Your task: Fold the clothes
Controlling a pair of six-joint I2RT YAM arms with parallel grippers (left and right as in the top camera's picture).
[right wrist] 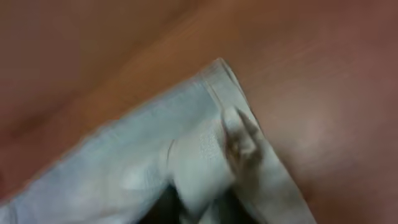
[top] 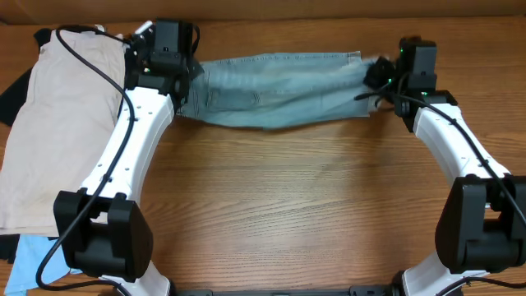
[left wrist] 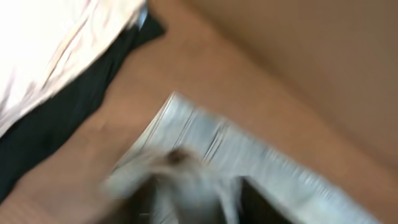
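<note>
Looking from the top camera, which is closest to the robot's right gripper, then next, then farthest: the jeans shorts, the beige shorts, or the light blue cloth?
1. The denim shorts: one end sits right at the right gripper.
2. The beige shorts: far over on the left side.
3. The light blue cloth: bottom-left corner, farthest.

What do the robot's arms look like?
Both the left arm and right arm have smooth white curved shells with chunky black joints. Thin black cables loop along them, and a small green light glows near the right wrist.
</note>
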